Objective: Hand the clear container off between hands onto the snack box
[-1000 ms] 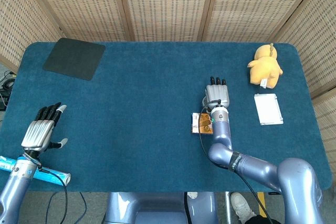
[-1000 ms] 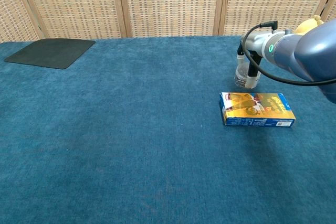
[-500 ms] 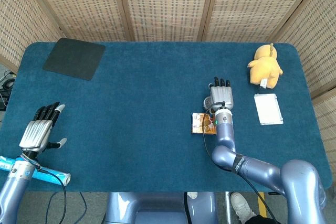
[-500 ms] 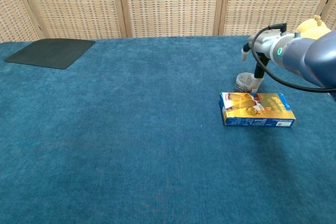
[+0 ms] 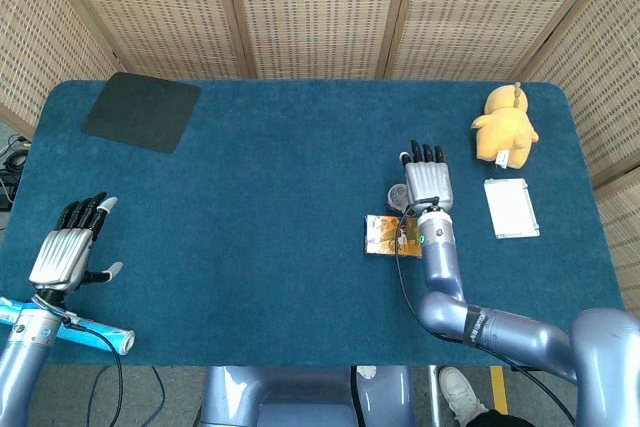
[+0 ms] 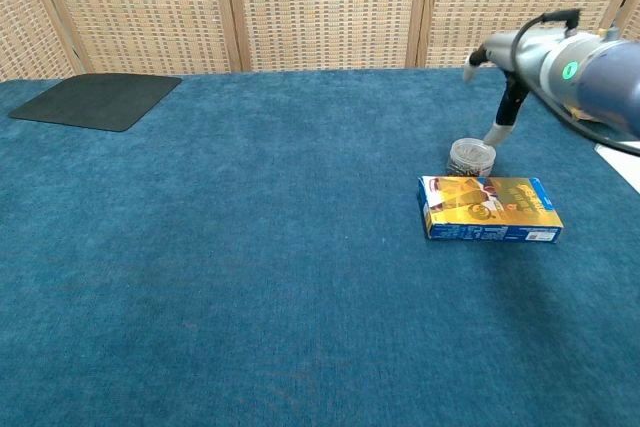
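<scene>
The clear container [image 6: 471, 157] stands on the bench [image 6: 250, 247] just behind the snack box [image 6: 489, 208], already set down and let go. The right hand [image 5: 426, 184] is held open just above it, gripping nothing. That hand has just let go and is moving away. The left hand [image 5: 67, 247], open and empty, is held well apart.

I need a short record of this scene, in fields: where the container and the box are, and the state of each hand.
clear container: on the table, just behind the snack box, not held
snack box: flat on the blue cloth, nothing on top
right hand: above the container, fingers extended, holds nothing
left hand: at the table's left edge, fingers apart, holds nothing
task: container not yet on the box
</scene>
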{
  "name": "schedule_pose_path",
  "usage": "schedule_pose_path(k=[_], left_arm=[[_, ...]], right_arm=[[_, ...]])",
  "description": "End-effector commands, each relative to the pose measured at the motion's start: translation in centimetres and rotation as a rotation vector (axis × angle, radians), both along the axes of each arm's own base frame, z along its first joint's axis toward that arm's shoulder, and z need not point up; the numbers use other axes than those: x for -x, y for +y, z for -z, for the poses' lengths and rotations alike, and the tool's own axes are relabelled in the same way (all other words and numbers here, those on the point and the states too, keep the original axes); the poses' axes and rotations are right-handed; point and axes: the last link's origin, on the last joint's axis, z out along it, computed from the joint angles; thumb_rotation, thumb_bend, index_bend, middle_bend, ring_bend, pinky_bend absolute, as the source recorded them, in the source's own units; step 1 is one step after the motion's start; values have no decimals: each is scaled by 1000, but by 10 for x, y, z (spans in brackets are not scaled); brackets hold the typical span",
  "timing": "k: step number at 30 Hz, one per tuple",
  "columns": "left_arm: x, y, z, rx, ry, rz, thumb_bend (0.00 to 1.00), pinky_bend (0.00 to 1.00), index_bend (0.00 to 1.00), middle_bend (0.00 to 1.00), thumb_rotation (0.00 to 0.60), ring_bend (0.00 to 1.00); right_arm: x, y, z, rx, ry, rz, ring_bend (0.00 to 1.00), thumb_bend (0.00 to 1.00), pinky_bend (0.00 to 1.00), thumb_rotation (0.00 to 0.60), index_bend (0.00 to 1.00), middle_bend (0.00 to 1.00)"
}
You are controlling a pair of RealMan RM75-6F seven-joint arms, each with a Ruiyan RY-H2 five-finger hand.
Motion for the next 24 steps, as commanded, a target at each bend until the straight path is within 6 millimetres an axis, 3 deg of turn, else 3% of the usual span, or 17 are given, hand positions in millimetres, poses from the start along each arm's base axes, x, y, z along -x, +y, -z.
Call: schedule_pose_path(k=[1, 6, 13, 24], left_arm=[[0, -2, -2, -30, -9, 6, 241, 0, 0, 0, 600, 0], [0, -8, -4, -62, -2, 17, 241, 0, 0, 0, 600, 0], [7, -32, 3, -79, 44, 13, 243, 0, 0, 0, 600, 0], [20, -52, 4, -111, 69, -9, 240, 0, 0, 0, 600, 0]], right_arm=[[16, 35, -36, 68, -67, -104, 0, 0, 4, 600, 163, 0], [43, 69, -55, 113, -57, -193, 0, 0, 0, 600, 137, 0], [104, 136, -76, 133, -146, -208, 0, 0, 0, 600, 40, 0], [160, 185, -83, 127, -205, -135, 0, 0, 0, 600, 0, 0]])
